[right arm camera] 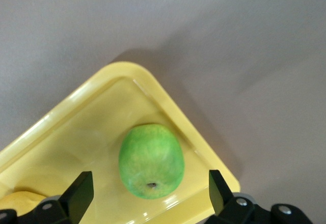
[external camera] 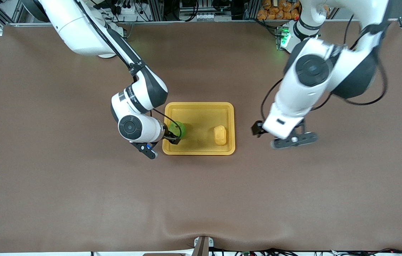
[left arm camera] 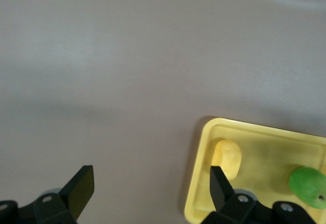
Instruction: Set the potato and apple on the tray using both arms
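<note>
The yellow-orange tray (external camera: 201, 105) lies at the table's middle. The green apple (external camera: 180, 129) rests in it at the end toward the right arm, and the potato (external camera: 220, 135) rests at the end toward the left arm. My right gripper (external camera: 172, 135) is open low over the apple; in the right wrist view the apple (right arm camera: 151, 160) lies between the spread fingers (right arm camera: 80, 188), touching neither. My left gripper (external camera: 263, 131) is open and empty over bare table beside the tray. The left wrist view shows the tray (left arm camera: 200, 147), the potato (left arm camera: 226, 158) and the apple (left arm camera: 307, 183).
The brown table cloth (external camera: 80, 177) runs wide on all sides of the tray. Orange bags (external camera: 279, 9) lie off the table next to the left arm's base. A small clamp (external camera: 202, 245) sits at the table's front edge.
</note>
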Robot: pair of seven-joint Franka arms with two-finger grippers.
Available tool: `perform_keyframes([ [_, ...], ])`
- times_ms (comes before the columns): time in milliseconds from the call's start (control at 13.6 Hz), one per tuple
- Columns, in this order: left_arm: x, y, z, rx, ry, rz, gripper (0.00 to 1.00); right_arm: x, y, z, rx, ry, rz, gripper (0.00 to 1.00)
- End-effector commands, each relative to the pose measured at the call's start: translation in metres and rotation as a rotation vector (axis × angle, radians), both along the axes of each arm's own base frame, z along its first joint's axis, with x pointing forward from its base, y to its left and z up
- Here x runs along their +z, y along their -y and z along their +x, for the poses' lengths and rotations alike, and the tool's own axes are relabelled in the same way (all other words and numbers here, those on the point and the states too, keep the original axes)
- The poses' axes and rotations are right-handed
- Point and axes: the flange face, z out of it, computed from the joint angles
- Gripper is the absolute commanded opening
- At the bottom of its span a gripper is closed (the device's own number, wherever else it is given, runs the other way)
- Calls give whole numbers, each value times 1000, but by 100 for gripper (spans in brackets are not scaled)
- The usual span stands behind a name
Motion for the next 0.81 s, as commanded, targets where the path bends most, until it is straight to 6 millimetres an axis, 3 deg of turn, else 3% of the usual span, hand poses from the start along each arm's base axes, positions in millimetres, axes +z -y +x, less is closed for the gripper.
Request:
perform_keyframes([
  [0, 43, -37, -18, -40, -8, 44, 100, 23, 18, 19, -24, 31, -21, 100],
  [368, 93, -101, -35, -65, -31, 87, 100, 62, 43, 38, -23, 7, -54, 100],
  [589, 119, -134, -48, -116, -56, 92, 100, 74, 41, 36, 67, 48, -195, 100],
  [736, 134, -161, -55, -157, -56, 82, 100, 76, 37, 34, 70, 51, -186, 100],
])
